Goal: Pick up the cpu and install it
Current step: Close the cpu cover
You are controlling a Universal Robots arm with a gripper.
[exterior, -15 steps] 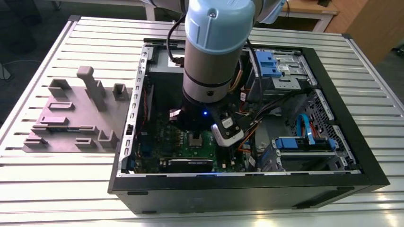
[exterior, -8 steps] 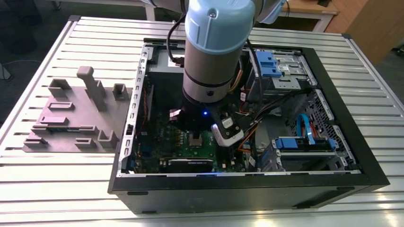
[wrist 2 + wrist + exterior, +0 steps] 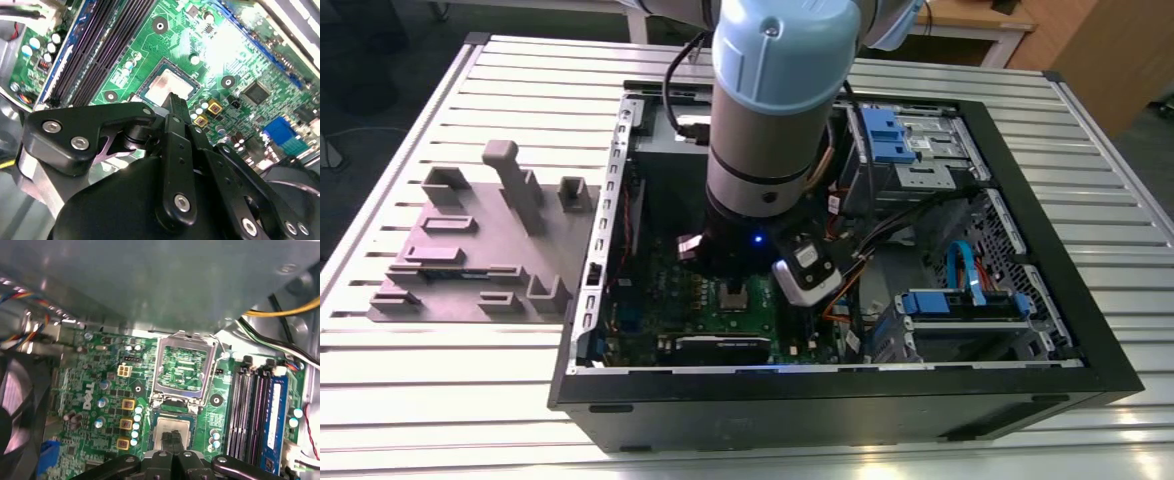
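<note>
Exterior view: arm [image 3: 767,130] reaches into open PC case [image 3: 827,410], hiding much of the mobo [image 3: 720,322] from us. First wrist view: we see cpu [image 3: 172,429] seated in socket [image 3: 156,416] beside flipped-open lid [image 3: 184,367], gripper [image 3: 173,437] fingers pinched together, empty, just over it; memory sticks [image 3: 250,410] nearby.

- Table [image 3: 1107,200]: ribbed silver metal slats, unevenly lit.
- Floor [image 3: 374,70]: dark, beyond the table's far edge, at the exterior view's left.
- Wooden cabinet [image 3: 1107,50]: behind the table, at the exterior view's right.
- Desk [image 3: 967,18]: behind the table, beside the cabinet.
</note>
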